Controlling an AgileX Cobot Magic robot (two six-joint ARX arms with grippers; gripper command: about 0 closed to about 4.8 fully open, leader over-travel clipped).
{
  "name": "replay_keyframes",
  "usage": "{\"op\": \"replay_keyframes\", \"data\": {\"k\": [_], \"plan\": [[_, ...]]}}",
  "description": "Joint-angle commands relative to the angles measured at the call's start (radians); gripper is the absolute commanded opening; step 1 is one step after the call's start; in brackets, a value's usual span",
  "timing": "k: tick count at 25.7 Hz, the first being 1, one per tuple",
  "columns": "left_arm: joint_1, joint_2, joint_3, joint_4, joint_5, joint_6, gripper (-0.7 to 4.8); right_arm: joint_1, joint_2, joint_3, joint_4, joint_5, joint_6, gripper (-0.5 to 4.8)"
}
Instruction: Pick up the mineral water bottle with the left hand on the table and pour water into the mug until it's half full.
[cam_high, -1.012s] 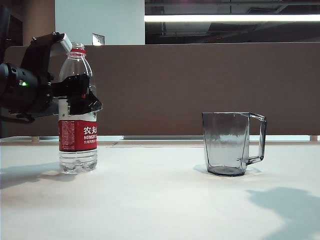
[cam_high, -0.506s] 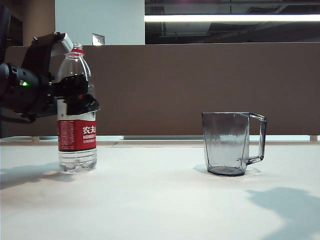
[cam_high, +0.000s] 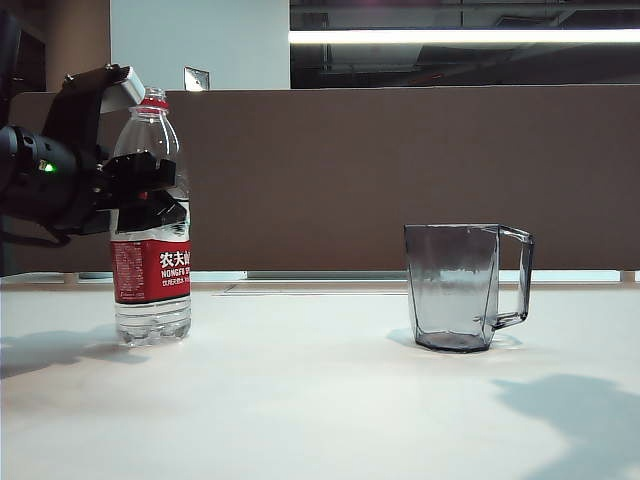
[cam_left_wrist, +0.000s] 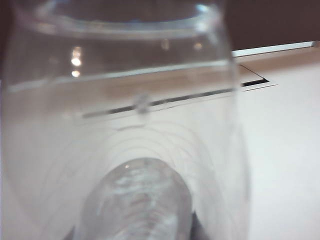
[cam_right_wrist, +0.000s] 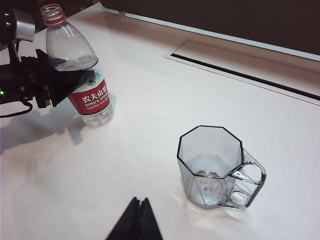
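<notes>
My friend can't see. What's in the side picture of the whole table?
The left hand is around a clear water bottle with a red label, standing on the left of a white table. An empty smoky-grey mug stands apart on the right, handle facing away from the bottle. The right hand isn't in this picture.

Behind your scene you see a long brown partition panel (cam_high: 400, 170), a pale blue-grey wall section (cam_high: 220, 45) above it, and a bright white ceiling light strip (cam_high: 460, 36).
</notes>
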Motion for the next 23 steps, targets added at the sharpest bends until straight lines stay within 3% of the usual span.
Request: {"op": "replay_keyframes", "data": {"k": [1,6,12,18,23], "plan": [[0.001,-0.001,0.003,0.012,-0.002,-0.02,1.73,0.0,-0.002,0.005,0.019,-0.002,-0.003,-0.08],[-0.011,-0.002,0.023,0.038,-0.002,-0.018,1.73,0.0,-0.002,0.005,0.018,-0.002,-0.003,-0.08],[-0.084,0.006,0.207,-0.153,-0.002,0.048,1.73,0.0,-0.002,0.005,0.018,-0.002,-0.003,-0.08],[-0.113,0.07,0.367,-0.245,-0.002,0.057,1.73,0.0,-0.003,0.005,0.018,-0.002,-0.003,-0.08],[-0.141,0.124,0.464,-0.327,-0.002,0.127,1.73,0.0,-0.002,0.005,0.018,-0.002,-0.003,-0.08]]}}
